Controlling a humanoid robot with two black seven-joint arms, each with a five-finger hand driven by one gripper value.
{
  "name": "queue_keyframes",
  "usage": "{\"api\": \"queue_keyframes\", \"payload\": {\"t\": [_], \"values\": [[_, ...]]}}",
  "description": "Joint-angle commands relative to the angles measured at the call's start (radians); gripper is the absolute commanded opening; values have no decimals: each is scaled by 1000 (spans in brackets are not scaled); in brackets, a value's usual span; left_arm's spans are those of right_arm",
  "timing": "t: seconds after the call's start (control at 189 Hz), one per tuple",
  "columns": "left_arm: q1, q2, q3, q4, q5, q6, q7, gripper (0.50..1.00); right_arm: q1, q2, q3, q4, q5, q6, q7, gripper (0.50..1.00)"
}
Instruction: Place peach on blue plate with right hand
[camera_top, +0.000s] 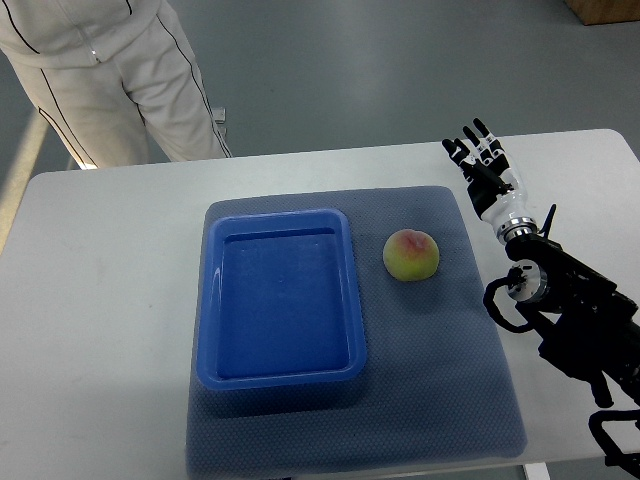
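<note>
From the top view, my only camera, I look steeply down on a white table (100, 300) covered in the middle by a dark blue-grey mat (470, 380). On the mat's left half sits the blue plate (212, 300), really a deep rectangular tray, with nothing in it. The peach (411, 254), yellow-green with a red blush, rests on the mat just beside the tray's right wall, apart from it. My right hand (483, 165) comes in from the right edge on a black arm; it is up beyond the peach near the mat's far right corner, fingers spread wide and holding nothing, well apart from the fruit. My left arm does not show. A person in light trousers (110, 70) stands past the table's far edge. I judge the task has barely begun: the reach comes first. Next I need to bring the hand back over the peach, lower it, and close the fingers gently round it.
</note>
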Motion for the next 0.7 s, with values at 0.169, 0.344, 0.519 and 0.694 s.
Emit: {"api": "queue_keyframes", "payload": {"t": [0.169,0.344,0.519,0.694], "values": [[0,0,0,-3,0,-6,-2,1000,0,-4,-1,0,0,0,-1,930],[2,0,-3,-4,2,-6,-2,1000,2,-4,-4,0,0,0,-1,930],[3,0,-3,-4,2,-6,-2,1000,2,-9,-2,0,0,0,-1,930],[3,0,-3,-4,2,-6,-2,1000,5,-12,-1,-1,0,0,-1,930]]}}
